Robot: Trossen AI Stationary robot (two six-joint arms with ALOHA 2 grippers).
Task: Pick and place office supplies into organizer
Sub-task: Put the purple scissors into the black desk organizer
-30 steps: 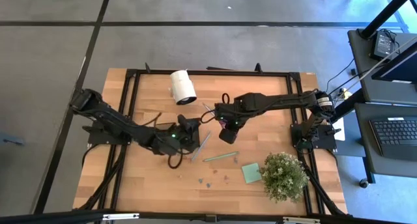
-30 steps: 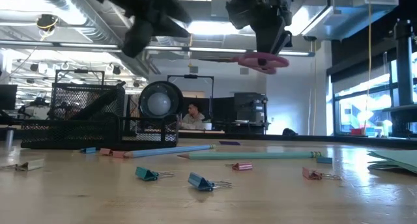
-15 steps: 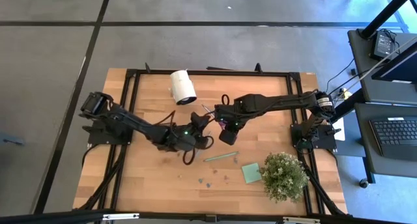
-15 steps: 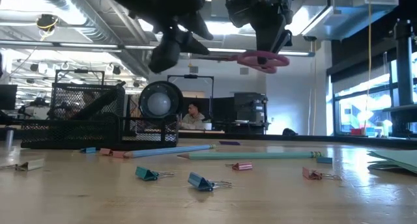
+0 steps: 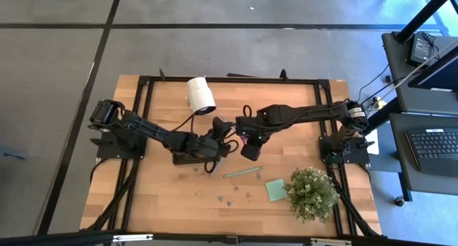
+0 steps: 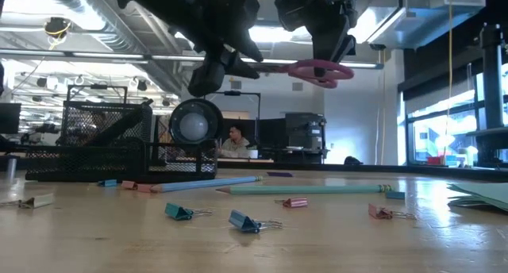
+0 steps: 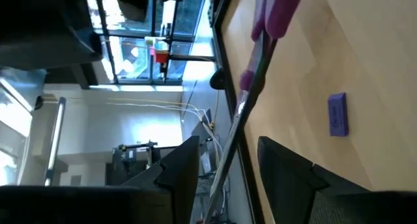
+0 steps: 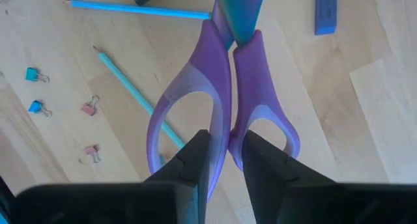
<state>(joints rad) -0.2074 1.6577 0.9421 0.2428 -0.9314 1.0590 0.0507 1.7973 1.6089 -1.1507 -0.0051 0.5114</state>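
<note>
The right gripper (image 8: pixel 225 160) hangs above the middle of the wooden bench (image 5: pixel 164 196) and its fingers (image 8: pixel 195 157) pinch the purple-handled scissors (image 8: pixel 225 100) where the two plastic loops meet. In the right wrist view the blue-green blades point away from the wrist, so the tool is carried by its thick end and lies almost level in the air — the low view shows the pink-purple loops well above the bench. I think this hold keeps the blades free for the other arm.

The left gripper (image 5: pixel 218 129) is raised to the same height, just beside the blade end, with its fingers (image 7: pixel 287 168) spread. In the left wrist view the thin blade passes between these fingers, but I cannot tell if it touches them. This looks like a handover in the air, not yet closed.

The black mesh organizer (image 6: pixel 83 142) stands at the far left in the low view; in the high view the left arm covers most of it.

The other supplies wait on the bench:
- a pale green pencil (image 5: pixel 242 172) and a blue pencil (image 6: pixel 208 183), lying near each other;
- a light green square sticky-note pad (image 5: pixel 275 189) next to the bushy green potted plant (image 5: pixel 312 193);
- small coloured binder clips (image 6: pixel 246 222) — scattered at the near edge.

The white cylinder roll (image 5: pixel 201 96) lies apart, at the far side.
</note>
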